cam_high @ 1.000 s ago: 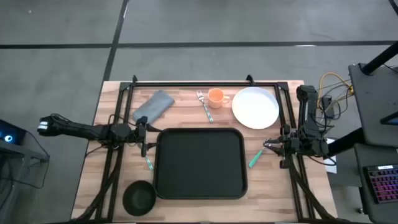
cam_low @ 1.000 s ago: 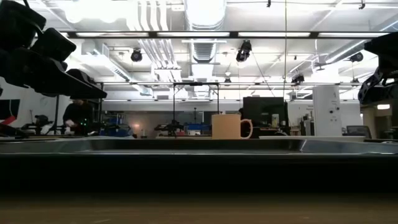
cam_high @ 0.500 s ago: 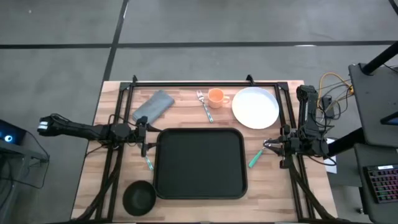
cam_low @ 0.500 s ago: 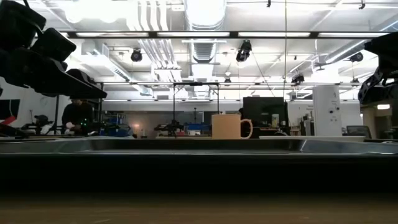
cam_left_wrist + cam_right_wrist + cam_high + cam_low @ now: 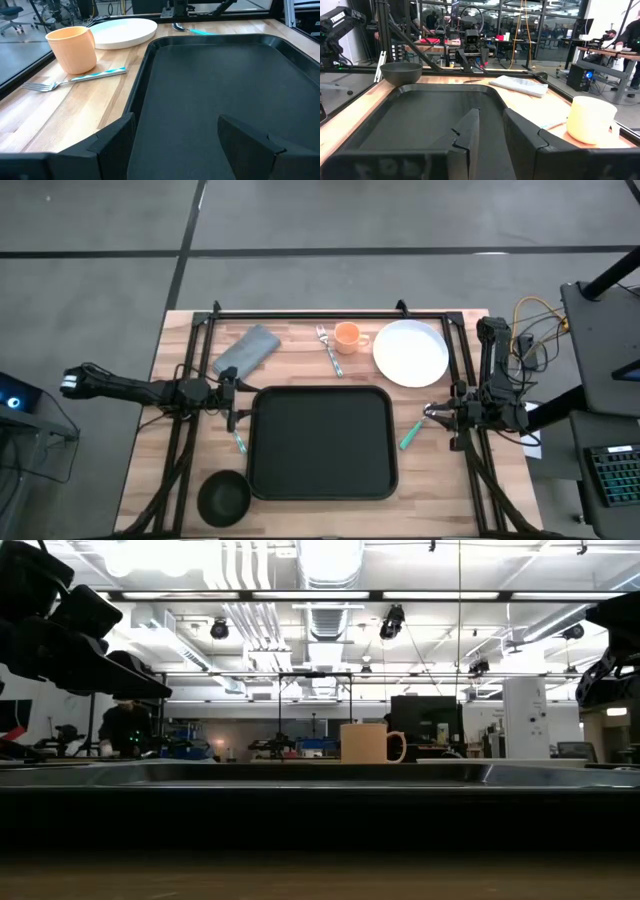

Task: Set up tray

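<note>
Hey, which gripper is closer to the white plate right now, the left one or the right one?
Right. The right gripper sits just off the tray's right edge, a short way below the white plate. The left gripper is across the tray at its left edge.

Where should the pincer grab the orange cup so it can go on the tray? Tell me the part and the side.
Grip the small orange ceramic cup by its rim, coming straight down from above. It stands upright with its mouth open, and its handle points toward the round white plate. Probably close one finger inside and one outside, on the wall away from the handle, clear of the teal-handled metal fork beside it.
</note>
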You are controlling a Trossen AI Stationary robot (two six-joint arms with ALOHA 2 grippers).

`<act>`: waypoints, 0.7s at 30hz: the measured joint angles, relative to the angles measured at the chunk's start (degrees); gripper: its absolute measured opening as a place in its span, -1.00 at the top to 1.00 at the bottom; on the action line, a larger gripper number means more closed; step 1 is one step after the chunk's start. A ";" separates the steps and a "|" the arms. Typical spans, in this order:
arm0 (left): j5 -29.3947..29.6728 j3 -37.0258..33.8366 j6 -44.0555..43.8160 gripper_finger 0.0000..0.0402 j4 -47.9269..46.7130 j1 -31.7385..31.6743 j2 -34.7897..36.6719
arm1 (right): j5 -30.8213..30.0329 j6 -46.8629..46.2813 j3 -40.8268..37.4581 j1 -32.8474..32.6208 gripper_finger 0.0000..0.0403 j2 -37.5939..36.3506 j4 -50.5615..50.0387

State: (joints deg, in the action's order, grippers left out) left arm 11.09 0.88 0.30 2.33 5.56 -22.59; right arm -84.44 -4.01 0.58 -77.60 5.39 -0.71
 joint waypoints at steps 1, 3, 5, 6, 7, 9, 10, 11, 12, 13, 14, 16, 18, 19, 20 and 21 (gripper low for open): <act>-0.02 0.00 0.00 -0.30 0.00 -0.02 0.00 | -0.02 0.00 0.00 0.00 0.59 0.00 0.00; 0.00 -0.02 -0.01 -0.30 -0.01 -0.01 0.01 | -0.01 0.00 -0.01 0.00 0.60 0.00 0.00; -0.01 -0.01 0.00 -0.30 0.00 -0.02 0.00 | 0.00 0.00 -0.01 -0.01 0.62 0.01 0.00; 0.00 -0.01 0.00 -0.30 -0.01 -0.01 0.00 | -0.01 0.00 -0.02 0.00 0.62 0.01 0.00; -0.01 -0.02 -0.02 -0.30 -0.01 -0.02 0.02 | 0.00 0.02 -0.02 -0.01 0.63 0.01 0.00; 0.00 -0.01 0.00 -0.30 -0.02 -0.01 0.00 | 0.00 0.01 -0.01 0.00 0.65 0.00 0.00; -0.01 -0.01 -0.01 -0.30 -0.01 -0.01 0.00 | 0.00 0.01 0.00 0.00 0.65 0.00 0.00; -0.01 -0.01 0.00 -0.30 -0.01 0.00 0.00 | -0.02 0.00 0.00 0.00 0.66 0.00 0.00; 0.00 -0.02 -0.02 -0.30 0.00 0.00 0.02 | 0.00 0.02 -0.02 -0.02 0.66 0.00 0.00; 0.00 -0.02 -0.02 -0.30 -0.01 -0.01 0.02 | -0.02 0.01 -0.02 -0.02 0.66 0.02 0.00; -0.02 -0.02 -0.02 -0.30 -0.02 -0.02 0.02 | 0.00 0.00 -0.02 -0.02 0.66 0.00 0.00; 0.00 -0.01 0.00 -0.30 -0.01 -0.02 0.01 | -0.02 0.00 -0.01 -0.02 0.65 0.02 0.00; 0.00 -0.02 0.00 -0.30 -0.02 0.00 0.00 | 0.00 0.02 -0.01 -0.01 0.64 0.01 0.00; 0.00 -0.01 0.00 -0.30 0.00 -0.01 0.00 | 0.00 0.00 -0.02 0.00 0.64 0.00 0.00; 0.00 -0.02 0.00 -0.30 0.00 -0.01 0.00 | -0.01 0.00 -0.01 0.00 0.63 0.01 0.00; -0.01 0.00 0.00 -0.30 -0.01 0.00 0.01 | -0.02 0.00 -0.01 -0.01 0.62 0.01 0.00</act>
State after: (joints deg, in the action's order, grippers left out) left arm 11.08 0.88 0.29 2.32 5.56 -22.58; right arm -84.46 -4.01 0.57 -77.61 5.40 -0.71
